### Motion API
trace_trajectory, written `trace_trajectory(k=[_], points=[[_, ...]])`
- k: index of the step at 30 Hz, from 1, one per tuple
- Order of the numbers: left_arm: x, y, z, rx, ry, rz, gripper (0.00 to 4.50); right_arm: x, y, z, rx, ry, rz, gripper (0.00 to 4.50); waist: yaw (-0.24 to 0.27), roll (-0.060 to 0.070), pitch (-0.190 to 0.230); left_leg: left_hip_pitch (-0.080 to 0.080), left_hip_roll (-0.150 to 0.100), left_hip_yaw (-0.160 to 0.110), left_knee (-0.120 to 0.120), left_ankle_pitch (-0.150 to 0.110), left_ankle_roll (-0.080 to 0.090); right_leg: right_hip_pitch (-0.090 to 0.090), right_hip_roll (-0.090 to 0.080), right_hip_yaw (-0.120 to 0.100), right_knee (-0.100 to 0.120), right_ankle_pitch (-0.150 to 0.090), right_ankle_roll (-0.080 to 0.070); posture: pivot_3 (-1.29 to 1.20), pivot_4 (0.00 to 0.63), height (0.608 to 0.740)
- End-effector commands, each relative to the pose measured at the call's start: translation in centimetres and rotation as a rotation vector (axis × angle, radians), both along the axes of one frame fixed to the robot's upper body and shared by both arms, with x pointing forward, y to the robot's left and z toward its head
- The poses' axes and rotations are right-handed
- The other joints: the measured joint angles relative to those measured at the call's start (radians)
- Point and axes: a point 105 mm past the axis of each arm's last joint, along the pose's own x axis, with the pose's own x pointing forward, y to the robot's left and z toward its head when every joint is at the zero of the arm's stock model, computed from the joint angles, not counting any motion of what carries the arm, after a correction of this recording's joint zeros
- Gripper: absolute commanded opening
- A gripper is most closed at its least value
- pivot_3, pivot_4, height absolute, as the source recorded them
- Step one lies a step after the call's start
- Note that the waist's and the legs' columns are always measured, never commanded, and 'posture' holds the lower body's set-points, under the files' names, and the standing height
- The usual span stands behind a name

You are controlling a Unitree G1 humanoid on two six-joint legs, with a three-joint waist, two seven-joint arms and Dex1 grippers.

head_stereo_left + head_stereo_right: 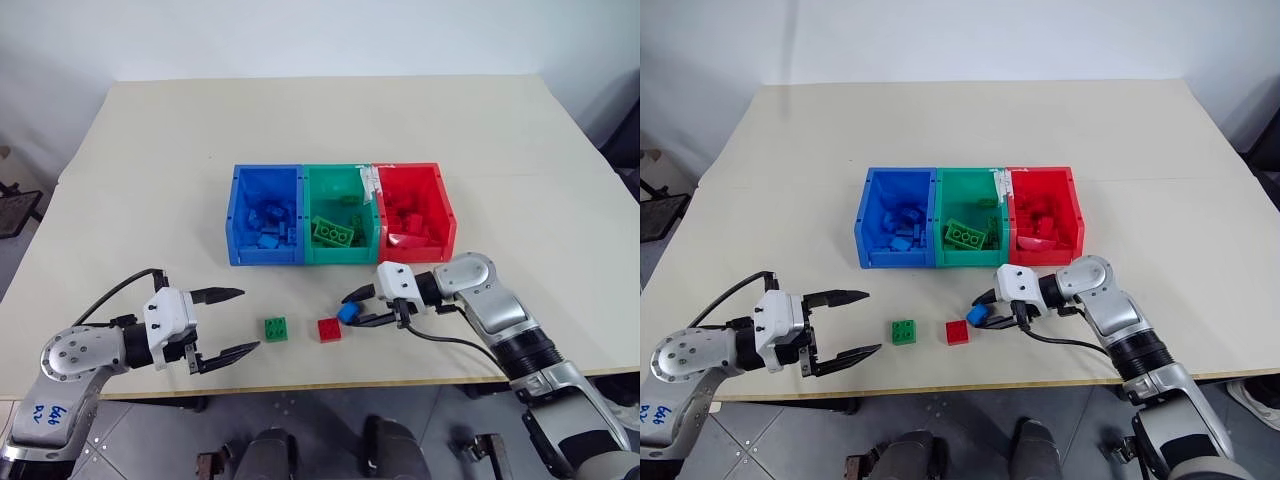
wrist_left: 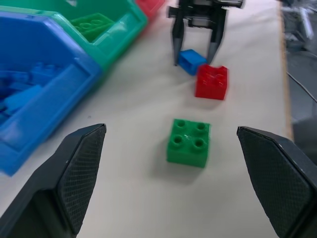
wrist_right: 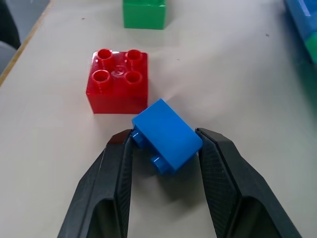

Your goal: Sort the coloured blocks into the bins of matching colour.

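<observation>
Right now the blue block [image 3: 167, 135] sits tilted between the two black fingers of the right gripper [image 1: 362, 308], which pinch it at its sides, low over the table [image 1: 500, 150]. Just beside it lies the red block [image 1: 329, 329], studs up, and next along is the green block [image 1: 276, 328]. Nearer the table's left front edge, the left gripper [image 1: 228, 322] hovers with its fingers spread wide, holding nothing. Behind the blocks stand the joined bins, blue [image 1: 236, 215], green [image 1: 308, 215] and red [image 1: 447, 215], each with bricks inside.

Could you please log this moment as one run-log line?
right gripper: shut on small blue studded plastic brick | left gripper: open, empty | red brick, green brick: on table | next: blue plastic bin
</observation>
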Motion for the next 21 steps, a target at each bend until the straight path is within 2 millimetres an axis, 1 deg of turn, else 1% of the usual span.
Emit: trace_trajectory(k=[1, 2, 3, 4, 5, 6, 8, 9, 12, 14, 16, 18, 19, 21], points=[[0.1, 0.8, 1.6, -0.088, -0.053, 0.113, 4.5, 1.3, 0.8, 4.1, 0.09, -0.062, -0.082, 1.56, -0.001, 0.0, 0.0, 0.0, 0.0, 0.0, 0.0, 0.0, 0.0, 0.0, 0.0, 0.0, 0.0, 0.0, 0.0, 0.0, 0.15, 0.74], [0.1, 1.0, 1.7, -0.104, -0.054, 0.136, 4.5, 1.5, 1.2, 4.7, 0.106, -0.062, -0.09, 1.56, -0.001, 0.0, 0.0, 0.0, 0.001, 0.0, 0.0, 0.0, 0.0, 0.0, 0.0, 0.0, 0.0, 0.0, 0.0, 0.0, 0.15, 0.74], [0.0, 1.6, 1.7, -0.12, -0.052, 0.174, 4.5, 2.0, 3.0, 6.7, 0.191, -0.049, -0.11, 1.56, -0.002, 0.0, 0.0, 0.0, 0.001, 0.0, 0.0, 0.0, 0.0, -0.001, 0.0, 0.0, 0.001, 0.0, 0.0, 0.0, 0.15, 0.74], [-0.1, 1.9, 1.6, -0.128, -0.05, 0.199, 4.5, 2.2, 4.2, 8.0, 0.248, -0.031, -0.123, 1.56, -0.01, 0.0, 0.0, 0.0, 0.002, 0.0, 0.0, 0.0, 0.0, -0.001, 0.001, 0.0, 0.001, 0.0, 0.0, 0.0, 0.15, 0.74], [-0.1, 2.1, 1.6, -0.133, -0.049, 0.216, 4.5, 2.3, 5.0, 8.8, 0.283, -0.016, -0.132, 1.56, -0.017, 0.0, 0.0, 0.001, 0.002, 0.0, 0.0, 0.0, -0.001, -0.001, 0.002, 0.0, 0.001, 0.0, -0.001, 0.0, 0.15, 0.74], [-0.3, 2.5, 1.4, -0.138, -0.043, 0.238, 4.5, 3.0, 6.1, 9.8, 0.318, -0.016, -0.161, 1.56, -0.023, 0.0, 0.0, 0.001, 0.003, 0.0, 0.0, 0.0, -0.001, -0.001, 0.002, 0.0, 0.002, 0.0, -0.001, 0.0, 0.15, 0.74], [-0.7, 3.0, 1.0, -0.137, -0.03, 0.268, 4.5, 4.4, 8.3, 10.8, 0.343, -0.042, -0.202, 1.56, -0.026, 0.0, 0.0, 0.001, 0.005, 0.0, 0.0, -0.001, -0.003, -0.002, 0.004, 0.0, 0.003, 0.0, -0.001, 0.0, 0.15, 0.74], [-0.8, 3.1, 0.8, -0.138, -0.026, 0.281, 4.5, 4.9, 9.3, 11.0, 0.34, -0.058, -0.205, 1.56, -0.029, 0.0, 0.0, 0.001, 0.006, 0.0, 0.0, -0.002, -0.003, -0.003, 0.005, 0.0, 0.003, 0.0, -0.001, 0.0, 0.15, 0.74], [-0.9, 3.1, 0.7, -0.133, -0.023, 0.284, 4.5, 5.7, 11.3, 11.4, 0.338, -0.078, -0.2, 1.56, -0.022, 0.0, 0.0, 0.0, 0.007, 0.0, -0.001, -0.002, -0.004, -0.003, 0.006, -0.001, 0.003, 0.0, -0.001, 0.0, 0.15, 0.74], [-0.9, 3.1, 0.7, -0.128, -0.025, 0.281, 4.5, 6.4, 12.1, 11.7, 0.353, -0.073, -0.221, 1.56, -0.022, 0.0, 0.0, 0.0, 0.007, 0.0, -0.001, -0.002, -0.004, -0.003, 0.006, -0.001, 0.002, 0.0, -0.001, 0.0, 0.15, 0.74], [-0.9, 3.1, 0.8, -0.121, -0.029, 0.279, 4.5, 6.7, 12.3, 11.7, 0.353, -0.073, -0.224, 2.32, -0.025, 0.0, 0.0, -0.001, 0.007, 0.0, -0.001, -0.002, -0.004, -0.003, 0.006, 0.0, 0.002, 0.0, -0.001, 0.0, 0.15, 0.74], [-0.9, 3.1, 0.9, -0.117, -0.031, 0.278, 4.5, 6.7, 12.3, 11.7, 0.356, -0.075, -0.218, 2.92, -0.027, 0.0, 0.0, 0.0, 0.008, 0.0, -0.001, -0.003, -0.005, -0.003, 0.008, 0.0, 0.002, 0.0, -0.002, 0.0, 0.15, 0.74], [-0.9, 3.1, 0.9, -0.115, -0.032, 0.278, 4.5, 6.7, 12.2, 11.7, 0.361, -0.077, -0.215, 3.34, -0.029, 0.0, 0.0, 0.0, 0.009, 0.0, -0.001, -0.003, -0.005, -0.003, 0.008, 0.0, 0.002, 0.0, -0.002, 0.0, 0.15, 0.74], [-0.9, 3.1, 0.9, -0.114, -0.032, 0.278, 4.5, 6.7, 11.9, 12.1, 0.375, -0.094, -0.216, 4.01, -0.034, 0.0, 0.0, 0.0, 0.01, 0.0, -0.001, -0.003, -0.005, -0.004, 0.009, 0.0, 0.002, -0.001, -0.002, 0.0, 0.15, 0.74]])
